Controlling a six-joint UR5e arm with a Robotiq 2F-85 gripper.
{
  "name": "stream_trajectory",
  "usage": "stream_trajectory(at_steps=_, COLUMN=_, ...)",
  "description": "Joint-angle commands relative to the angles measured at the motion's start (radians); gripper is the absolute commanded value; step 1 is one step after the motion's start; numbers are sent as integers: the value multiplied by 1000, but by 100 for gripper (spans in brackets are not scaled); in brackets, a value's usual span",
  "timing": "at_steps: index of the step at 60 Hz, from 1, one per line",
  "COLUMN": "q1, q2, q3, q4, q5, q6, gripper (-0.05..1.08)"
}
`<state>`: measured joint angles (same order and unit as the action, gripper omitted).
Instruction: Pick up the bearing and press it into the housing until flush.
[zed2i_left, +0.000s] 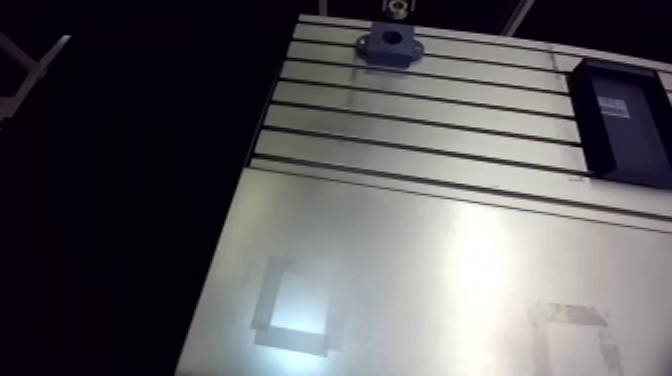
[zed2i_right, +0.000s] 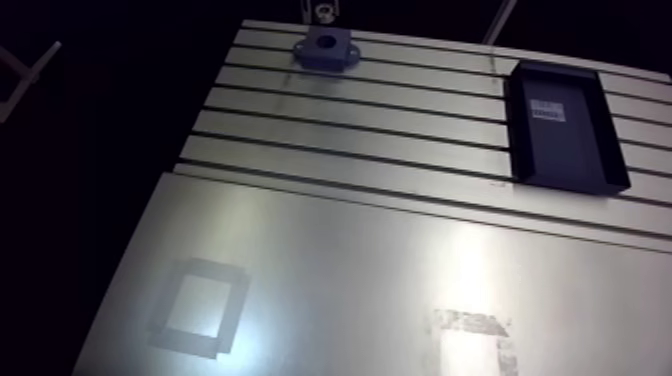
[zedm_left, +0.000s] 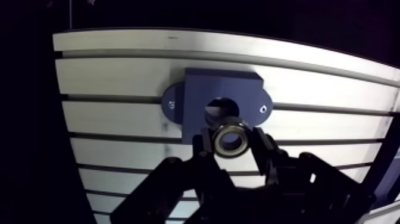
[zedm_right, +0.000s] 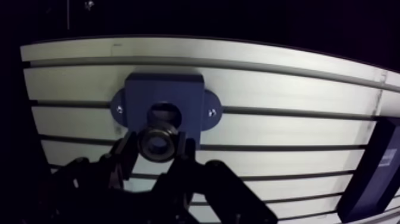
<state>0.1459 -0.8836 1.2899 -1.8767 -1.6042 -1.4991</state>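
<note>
In the wrist view my gripper (zedm_left: 230, 140) is shut on the bearing (zedm_left: 230, 139), a metal ring with a dark bore pinched between the two black fingers. Just ahead of it sits the dark blue housing (zedm_left: 196, 95), a block with two bolted ears and a round bore (zedm_left: 222, 108); the bearing hangs slightly short of that bore, above the block. The arm view shows the housing (zed2i_left: 390, 44) at the far edge of the slotted table, with the bearing and the tips of the fingers above it.
A black rectangular tray (zed2i_right: 562, 125) lies on the slotted table (zed2i_right: 350, 120) to the right of the housing. Nearer the camera is a smooth metal plate (zed2i_right: 350, 270) with taped square outlines (zed2i_right: 197, 306).
</note>
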Motion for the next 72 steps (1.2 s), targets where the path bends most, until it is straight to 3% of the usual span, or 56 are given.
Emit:
stream_trajectory(at_steps=1, q1=3, q2=13, q3=4, q4=-24, q5=-1, q6=0, gripper=63)
stream_trajectory(at_steps=72, q1=1, q2=41, q3=7, q4=-35, q5=-4, q6=-7, gripper=63)
